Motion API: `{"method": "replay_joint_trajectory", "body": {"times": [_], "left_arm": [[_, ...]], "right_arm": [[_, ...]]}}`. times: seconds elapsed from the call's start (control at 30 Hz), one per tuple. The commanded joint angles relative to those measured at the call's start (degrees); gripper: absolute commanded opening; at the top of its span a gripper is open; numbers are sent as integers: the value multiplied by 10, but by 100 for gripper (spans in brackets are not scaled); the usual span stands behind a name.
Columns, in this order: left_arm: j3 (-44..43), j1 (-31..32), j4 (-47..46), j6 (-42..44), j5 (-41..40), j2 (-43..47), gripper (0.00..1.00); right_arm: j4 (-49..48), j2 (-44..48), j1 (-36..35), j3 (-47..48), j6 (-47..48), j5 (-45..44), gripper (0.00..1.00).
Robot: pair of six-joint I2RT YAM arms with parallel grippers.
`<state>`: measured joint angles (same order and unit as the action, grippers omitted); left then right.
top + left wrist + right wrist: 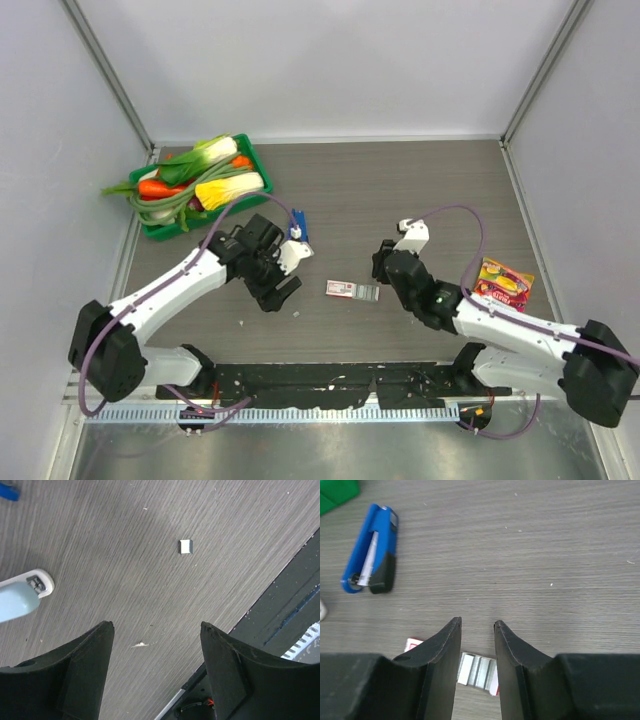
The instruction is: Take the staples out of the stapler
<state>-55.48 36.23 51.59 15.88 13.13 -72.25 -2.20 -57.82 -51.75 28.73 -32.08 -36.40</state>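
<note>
The slim blue stapler [297,228] lies on the table just behind my left gripper [272,272]; in the right wrist view the stapler [370,550] lies shut at the upper left. My left gripper [156,626] is open with bare table between its fingers. A short silver staple piece [185,546] lies ahead of it. My right gripper [477,622] stands open and holds nothing. It hovers over a strip of staples [476,671] lying on a small red and white box [352,290].
A green basket [262,166] of toy vegetables stands at the back left. A red and yellow snack packet [503,282] lies at the right. A pale teal stapler with a white underside [20,600] sits left of my left gripper. The black base rail [330,378] runs along the near edge.
</note>
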Motion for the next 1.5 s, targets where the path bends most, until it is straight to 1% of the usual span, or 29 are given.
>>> {"method": "replay_joint_trajectory", "body": {"times": [0.0,0.07,0.17,0.23,0.3,0.47,0.7,1.0,1.23,1.47], "left_arm": [[-8,20,-58,9,1,-38,74],[-8,28,-74,11,8,-46,73],[0,32,-91,20,8,-40,74],[7,33,-95,28,8,-34,74],[11,37,-97,27,5,-33,74],[22,55,-114,18,9,-28,76],[44,101,-148,18,-21,-45,77],[90,108,-214,21,-31,-66,79],[88,111,-236,21,-26,-82,82],[88,118,-243,18,-24,-91,83]], "right_arm": [[18,-93,54,60,0,119,38],[18,-140,68,102,15,138,37],[18,-215,86,150,27,176,32],[11,-256,92,171,30,197,26],[11,-279,94,179,28,201,21],[4,-318,96,174,14,222,15],[-8,-334,96,150,-5,237,10],[-6,-345,86,138,-17,258,5],[-12,-344,46,114,-48,251,2],[-10,-332,9,84,-87,216,1]]}}
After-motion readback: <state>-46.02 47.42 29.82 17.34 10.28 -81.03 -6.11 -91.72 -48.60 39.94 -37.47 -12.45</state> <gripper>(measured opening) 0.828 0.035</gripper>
